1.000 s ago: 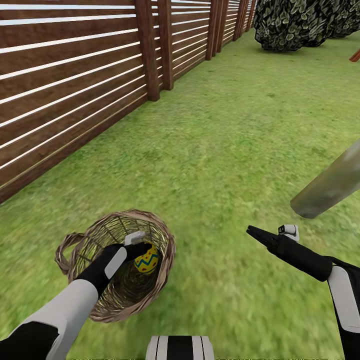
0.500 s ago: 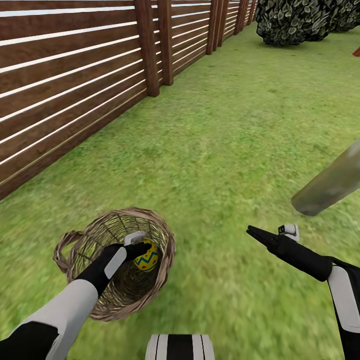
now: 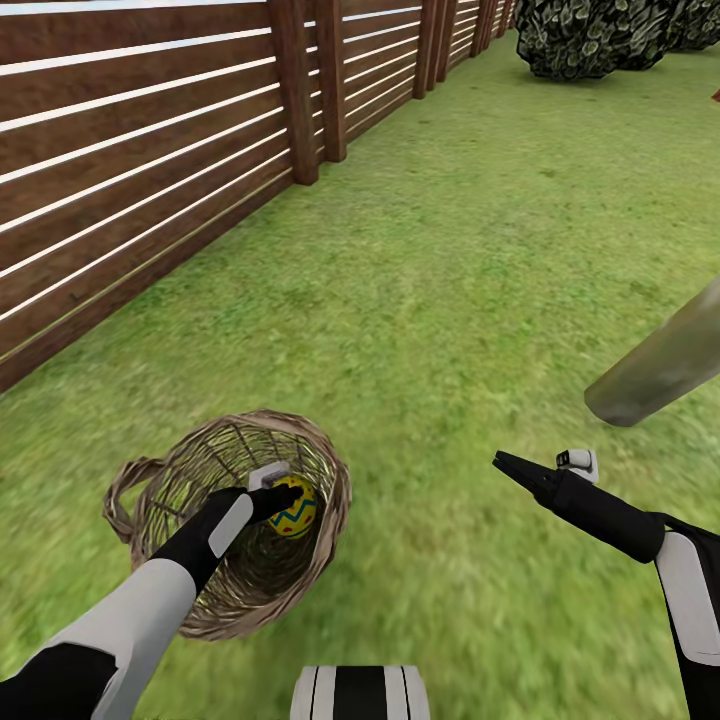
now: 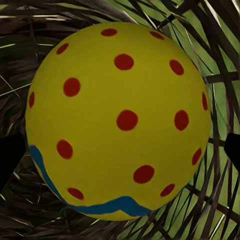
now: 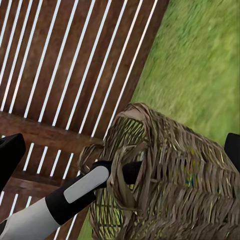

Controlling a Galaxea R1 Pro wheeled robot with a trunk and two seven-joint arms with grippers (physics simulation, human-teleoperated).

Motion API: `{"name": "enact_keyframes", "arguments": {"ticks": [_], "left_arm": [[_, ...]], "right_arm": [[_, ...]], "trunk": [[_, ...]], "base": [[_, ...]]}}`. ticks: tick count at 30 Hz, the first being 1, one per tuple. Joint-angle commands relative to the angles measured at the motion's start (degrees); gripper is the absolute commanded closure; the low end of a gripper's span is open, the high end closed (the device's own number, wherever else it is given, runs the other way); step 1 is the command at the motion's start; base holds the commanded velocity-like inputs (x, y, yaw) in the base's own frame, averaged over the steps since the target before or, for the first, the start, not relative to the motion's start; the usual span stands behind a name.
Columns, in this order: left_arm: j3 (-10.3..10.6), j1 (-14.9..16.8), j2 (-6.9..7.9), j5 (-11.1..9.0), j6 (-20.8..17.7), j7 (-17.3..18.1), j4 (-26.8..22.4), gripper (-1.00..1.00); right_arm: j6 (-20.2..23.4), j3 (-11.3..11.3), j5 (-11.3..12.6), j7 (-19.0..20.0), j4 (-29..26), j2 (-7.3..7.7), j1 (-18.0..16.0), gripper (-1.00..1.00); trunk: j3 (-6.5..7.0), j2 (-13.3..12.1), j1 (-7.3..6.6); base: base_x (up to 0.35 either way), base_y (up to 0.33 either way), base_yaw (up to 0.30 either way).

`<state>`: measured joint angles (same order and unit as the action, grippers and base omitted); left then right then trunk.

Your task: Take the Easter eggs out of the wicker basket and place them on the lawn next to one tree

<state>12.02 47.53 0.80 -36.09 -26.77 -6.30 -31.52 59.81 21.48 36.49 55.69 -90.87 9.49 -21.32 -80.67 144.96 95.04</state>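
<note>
The wicker basket [image 3: 180, 480] sits on the lawn [image 3: 450, 280] at the lower left. One yellow Easter egg [image 3: 295, 508] with red dots and a teal zigzag lies inside it, against the right wall. My left gripper [image 3: 283, 494] reaches into the basket; in the left wrist view the egg [image 4: 117, 120] sits between its spread fingertips [image 4: 10, 162], jaws open. My right gripper [image 3: 538, 460] hovers open over grass at the right, below the pale grey-green tree trunk [image 3: 660, 365]. Other eggs are out of view.
A brown slatted fence [image 3: 130, 170] runs along the left side. Dark leafy bushes [image 3: 590, 35] stand at the far end. The right wrist view looks across at the basket [image 5: 185, 175], my left arm [image 5: 75, 192] and the fence [image 5: 65, 65].
The whole picture has shifted slightly, so basket and egg sit a little higher in it. Both arms hold the same pose.
</note>
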Motion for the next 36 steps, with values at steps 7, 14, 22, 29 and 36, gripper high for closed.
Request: {"name": "enact_keyframes", "arguments": {"ticks": [7, 14, 22, 29, 36], "left_arm": [[0.5, 0.0, 0.08, -0.6, -0.1, -0.6, -0.1, -1.0], [0.5, 0.0, 0.08, -0.6, 0.0, -0.6, -0.1, -1.0], [0.5, 0.0, 0.08, -0.6, 0.0, -0.6, -0.2, -1.0], [0.6, 0.0, 0.08, -0.6, 0.8, -0.6, -0.2, -1.0], [0.6, 0.0, 0.08, -0.6, 0.9, -0.6, -0.2, -1.0]], "right_arm": [[0.2, 0.1, -0.2, 0.3, 0.0, 0.0, 0.0, -1.0], [0.2, 0.1, -0.2, 0.3, 0.0, 0.0, 0.0, -1.0], [0.2, 0.1, -0.2, 0.3, 0.0, 0.0, 0.0, -1.0], [0.2, 0.1, -0.2, 0.3, 0.0, 0.0, 0.0, -1.0], [0.2, 0.1, -0.2, 0.3, 0.0, 0.0, 0.0, -1.0]], "trunk": [[-0.04, 0.0, -0.01], [-0.7, 0.1, 0.07], [-0.7, 0.1, 0.07], [-1.59, 0.1, 0.17], [-1.59, 0.1, 0.17]], "base": [[0.0, 0.0, 0.0], [0.0, 0.0, 0.0], [0.0, 0.0, 0.0], [0.0, 0.0, 0.0], [0.0, 0.0, 0.0]]}}
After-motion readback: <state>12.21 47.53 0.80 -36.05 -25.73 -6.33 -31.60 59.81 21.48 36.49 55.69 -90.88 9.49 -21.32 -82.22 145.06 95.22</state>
